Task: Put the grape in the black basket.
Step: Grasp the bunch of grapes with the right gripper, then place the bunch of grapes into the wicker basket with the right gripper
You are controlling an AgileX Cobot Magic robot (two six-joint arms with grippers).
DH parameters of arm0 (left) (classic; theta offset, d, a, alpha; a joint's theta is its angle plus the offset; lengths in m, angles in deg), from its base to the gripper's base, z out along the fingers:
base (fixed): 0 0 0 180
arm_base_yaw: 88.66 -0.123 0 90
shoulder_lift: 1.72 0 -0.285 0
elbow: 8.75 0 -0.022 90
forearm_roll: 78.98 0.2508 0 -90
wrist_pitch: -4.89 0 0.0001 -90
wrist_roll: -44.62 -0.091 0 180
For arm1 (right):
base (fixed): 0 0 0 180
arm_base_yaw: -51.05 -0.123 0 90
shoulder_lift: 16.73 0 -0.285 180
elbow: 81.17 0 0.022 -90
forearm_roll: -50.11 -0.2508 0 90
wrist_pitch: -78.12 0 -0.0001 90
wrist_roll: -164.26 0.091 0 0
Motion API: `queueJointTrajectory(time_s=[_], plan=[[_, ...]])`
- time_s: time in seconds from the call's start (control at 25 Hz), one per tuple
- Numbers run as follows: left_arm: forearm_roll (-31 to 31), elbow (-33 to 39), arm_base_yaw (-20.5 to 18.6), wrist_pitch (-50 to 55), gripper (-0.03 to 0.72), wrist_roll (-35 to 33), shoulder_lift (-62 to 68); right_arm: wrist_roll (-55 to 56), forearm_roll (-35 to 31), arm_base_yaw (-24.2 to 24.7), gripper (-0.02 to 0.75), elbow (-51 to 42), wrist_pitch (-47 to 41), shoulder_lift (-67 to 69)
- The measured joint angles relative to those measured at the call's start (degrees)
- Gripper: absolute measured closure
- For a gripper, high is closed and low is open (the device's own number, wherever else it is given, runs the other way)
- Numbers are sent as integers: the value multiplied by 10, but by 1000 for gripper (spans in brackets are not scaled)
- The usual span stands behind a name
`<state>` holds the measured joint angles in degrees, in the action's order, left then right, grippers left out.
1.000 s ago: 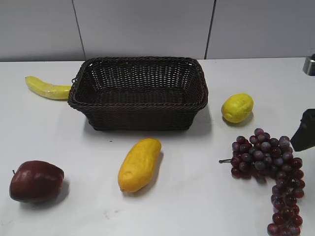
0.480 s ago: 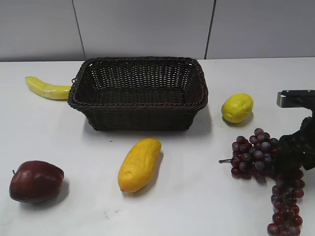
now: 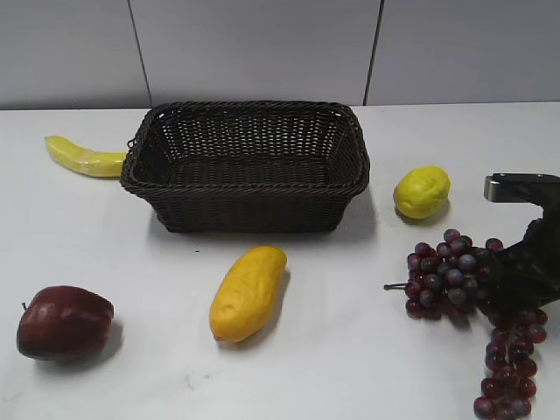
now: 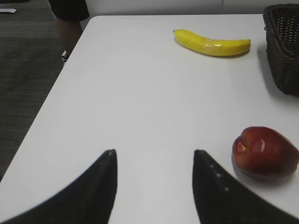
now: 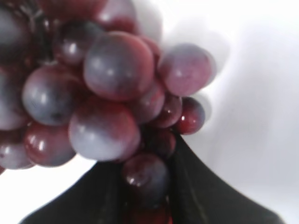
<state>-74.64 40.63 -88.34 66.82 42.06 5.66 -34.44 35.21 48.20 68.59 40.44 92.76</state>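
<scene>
The grape (image 3: pixel 446 276), a long dark purple-red bunch, lies on the white table at the right front. My right gripper (image 3: pixel 518 273) is down on its right side. In the right wrist view the grape (image 5: pixel 117 70) fills the upper left and middle, and the gripper (image 5: pixel 145 154) is shut on berries held between its black fingers. The black basket (image 3: pixel 249 109), woven and empty, stands at the middle back; its corner shows in the left wrist view (image 4: pixel 285 46). My left gripper (image 4: pixel 154 154) is open and empty over bare table, out of the exterior view.
A dark red apple (image 3: pixel 63 322) sits front left, just right of the left gripper (image 4: pixel 264 151). A banana (image 3: pixel 83 157) lies left of the basket. A long yellow fruit (image 3: pixel 248 291) lies in front of the basket. A lemon (image 3: pixel 422 191) sits between basket and grape.
My right gripper came in from the right edge and settled onto the bunch. The bunch has shifted slightly to the left.
</scene>
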Motion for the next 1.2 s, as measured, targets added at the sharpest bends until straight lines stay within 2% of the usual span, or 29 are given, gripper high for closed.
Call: queueJointTrajectory(time_s=[0.2,0.44,0.64,1.0,1.2], plan=[[0,0,0,0,208,0,0,0,-13,0,587,-1,-19,-53],[0,0,0,0,208,0,0,0,-19,0,602,22,-29,-189],[0,0,0,0,208,0,0,0,-37,0,603,99,-43,-265],[0,0,0,0,208,0,0,-61,-144,-3,604,270,-76,-276],[0,0,0,0,208,0,0,-69,-152,-43,605,347,-78,-233]])
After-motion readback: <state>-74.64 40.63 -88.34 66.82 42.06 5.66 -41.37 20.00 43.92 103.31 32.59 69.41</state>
